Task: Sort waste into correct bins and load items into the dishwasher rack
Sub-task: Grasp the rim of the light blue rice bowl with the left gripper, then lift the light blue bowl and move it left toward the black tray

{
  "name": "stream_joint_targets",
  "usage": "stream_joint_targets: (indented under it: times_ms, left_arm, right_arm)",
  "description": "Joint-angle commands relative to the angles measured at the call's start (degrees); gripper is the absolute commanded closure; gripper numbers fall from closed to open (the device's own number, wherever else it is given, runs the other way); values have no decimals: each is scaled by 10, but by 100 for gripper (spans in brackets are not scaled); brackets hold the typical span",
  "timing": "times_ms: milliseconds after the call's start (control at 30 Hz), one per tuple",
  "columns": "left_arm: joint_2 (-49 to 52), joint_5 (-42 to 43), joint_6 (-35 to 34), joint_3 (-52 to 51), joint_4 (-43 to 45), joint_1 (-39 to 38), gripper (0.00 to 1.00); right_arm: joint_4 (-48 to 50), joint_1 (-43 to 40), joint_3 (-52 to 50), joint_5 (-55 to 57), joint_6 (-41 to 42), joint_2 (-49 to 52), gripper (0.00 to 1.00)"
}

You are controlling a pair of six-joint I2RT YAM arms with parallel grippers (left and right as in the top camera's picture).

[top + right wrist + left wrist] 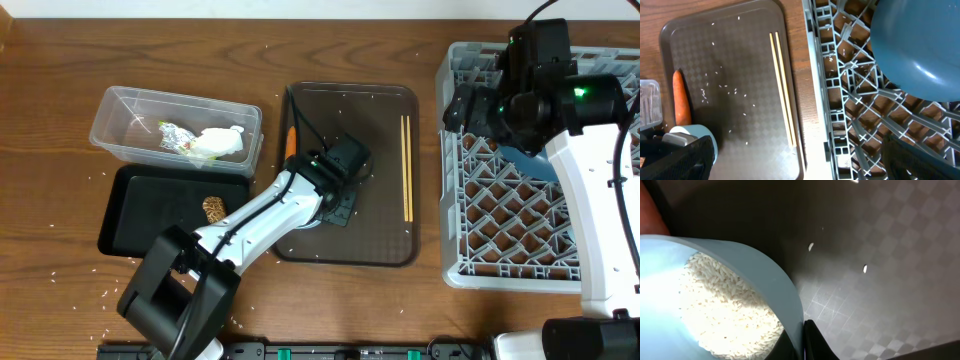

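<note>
Left gripper (805, 339) clamps the blue cup (765, 275) of rice (725, 305) at the brown tray's (740, 55) eight o'clock. Right gripper (480, 110) gapes wide over the rack (850, 125).

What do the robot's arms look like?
Both arms are smooth white tubes joined by chunky black joints. The left arm has a thin black cable leading to its wrist, and a small green light there. The right arm has a bright green light on its big black joint.
</note>
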Motion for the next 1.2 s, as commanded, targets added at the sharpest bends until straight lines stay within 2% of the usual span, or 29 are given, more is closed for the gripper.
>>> stream_joint_targets:
  times_ms: [0,67,133,267,500,567,733,1000,1067,1167]
  left_arm:
    - [-10,-16,-1,6,7,-1,94]
    - [-10,-16,-1,6,11,-1,89]
    - [-10,-16,-1,6,12,-1,75]
    - [-18,-14,-1,7,5,0,60]
    - [-90,-12,-1,34,-34,10,53]
    - [-113,-17,-1,34,-43,14,53]
    - [-114,-105,-1,30,-94,26,53]
    - [-56,-110,-3,4,-91,117,53]
    - [-37,-80,0,4,-82,144,54]
    - [-6,10,47,4,-62,172,55]
  right_arm:
    - [0,-3,0,6,8,1,1]
    - [2,-3,0,6,8,1,1]
    - [2,-2,0,6,8,1,1]
    - [2,12,0,-21,7,4,1]
    - [0,65,0,4,11,28,1]
    - [0,65,0,35,46,32,1]
    - [8,35,0,38,57,31,1]
    - [-27,-32,0,28,42,31,1]
    - [-31,-44,0,18,35,31,1]
    - [-33,-55,0,7,23,31,1]
